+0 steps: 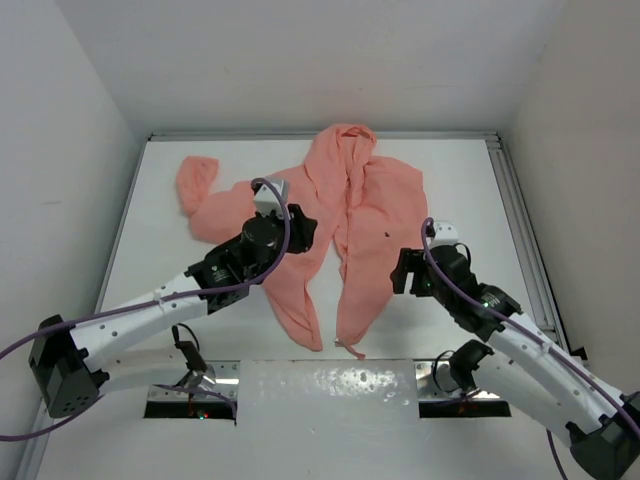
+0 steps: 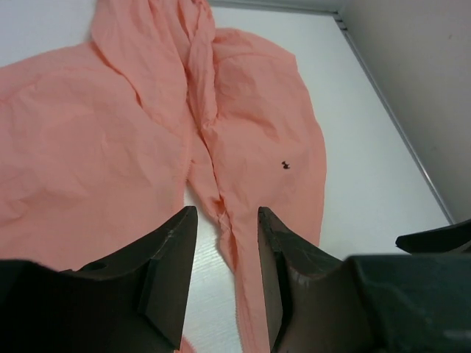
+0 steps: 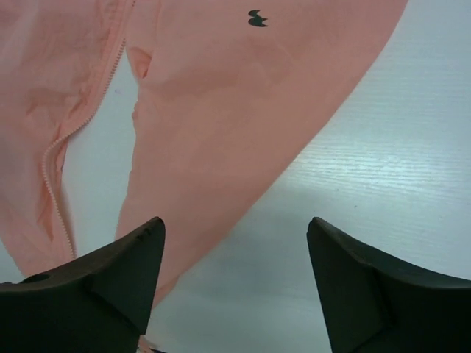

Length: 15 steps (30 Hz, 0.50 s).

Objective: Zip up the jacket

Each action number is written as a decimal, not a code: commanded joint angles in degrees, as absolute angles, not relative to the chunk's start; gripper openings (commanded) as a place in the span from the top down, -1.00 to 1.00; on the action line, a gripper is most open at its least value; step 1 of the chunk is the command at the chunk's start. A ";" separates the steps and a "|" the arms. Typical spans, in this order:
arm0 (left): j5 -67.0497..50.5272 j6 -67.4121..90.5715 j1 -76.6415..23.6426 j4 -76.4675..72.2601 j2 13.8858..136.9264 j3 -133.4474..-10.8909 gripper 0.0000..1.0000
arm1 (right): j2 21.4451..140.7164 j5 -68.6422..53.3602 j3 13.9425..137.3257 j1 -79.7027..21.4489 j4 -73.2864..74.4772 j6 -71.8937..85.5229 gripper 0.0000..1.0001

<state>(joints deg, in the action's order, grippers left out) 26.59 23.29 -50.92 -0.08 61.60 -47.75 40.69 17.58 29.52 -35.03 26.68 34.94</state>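
Observation:
The salmon-pink jacket lies flat on the white table, hood at the far end, one sleeve stretched to the left. Its two front panels are unzipped and splay apart toward the near edge. A tiny dark mark sits on the right panel. My left gripper is open and empty above the left panel; in the left wrist view the right panel's zipper edge shows between its fingers. My right gripper is wide open and empty at the right panel's outer edge. Zipper teeth show in the right wrist view.
A metal rail runs along the table's right side. White walls close in the back and both sides. A pale textured plate lies at the near edge between the arm bases.

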 commanded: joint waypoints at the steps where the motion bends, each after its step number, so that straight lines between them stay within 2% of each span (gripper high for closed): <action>1: 25.22 25.57 -50.80 3.07 61.52 -47.20 0.28 | 39.99 14.25 28.92 -35.24 23.04 35.16 -0.50; 2: 24.35 25.92 -50.80 3.34 61.09 -46.59 0.28 | 40.25 12.15 28.66 -35.24 21.72 34.98 -0.05; 4: 22.95 26.71 -50.80 2.64 60.47 -44.30 0.34 | 41.13 9.94 28.83 -35.24 20.92 35.24 0.34; 5: 22.24 27.15 -50.80 3.16 59.86 -43.77 0.40 | 42.87 7.32 29.18 -35.24 20.31 35.42 0.76; 6: 22.24 27.59 -50.80 3.43 59.33 -43.07 0.52 | 44.02 5.73 29.70 -35.24 19.78 35.51 0.88; 8: 21.89 28.21 -50.80 3.17 56.97 -41.23 0.64 | 47.96 0.74 30.06 -35.50 17.25 35.86 1.00; 11: 22.93 28.74 -50.80 3.33 52.83 -38.94 1.00 | 53.34 -0.53 31.46 -39.54 14.68 36.30 1.00; 15: 29.94 32.41 -50.80 9.74 47.30 -37.53 1.00 | 61.42 2.37 34.71 -49.45 11.87 35.51 1.00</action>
